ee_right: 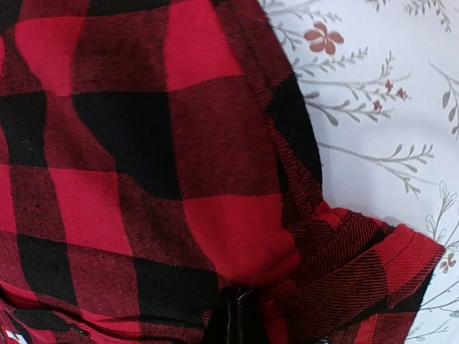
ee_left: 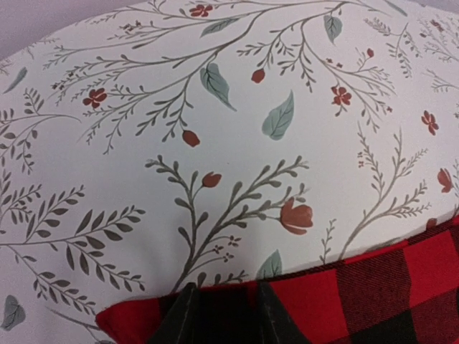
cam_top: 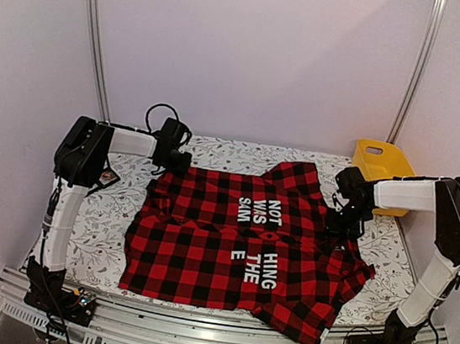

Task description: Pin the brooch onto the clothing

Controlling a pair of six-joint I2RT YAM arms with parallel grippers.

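On the floral tablecloth (cam_top: 112, 233) your checked flannel shirt (cam_top: 203, 245) lies flat between both arms, its long side running left to right. The left gripper (ee_left: 228, 312) sits at the shirt's far-left corner with the elbow bent. Its fingers (ee_left: 188, 315) stand narrowly apart across the hem; can't tell if they grip. The right gripper (ee_right: 233, 319) is down on the right edge, closed tight, with cloth puckering into its tips, so likely pinched. A brooch shows in the open black box by the left arm. The right arm looks slightly nearer the white lettering (cam_top: 260, 235).

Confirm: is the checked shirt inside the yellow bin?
No, the shirt lies spread on the floral table cover, outside the yellow bin.
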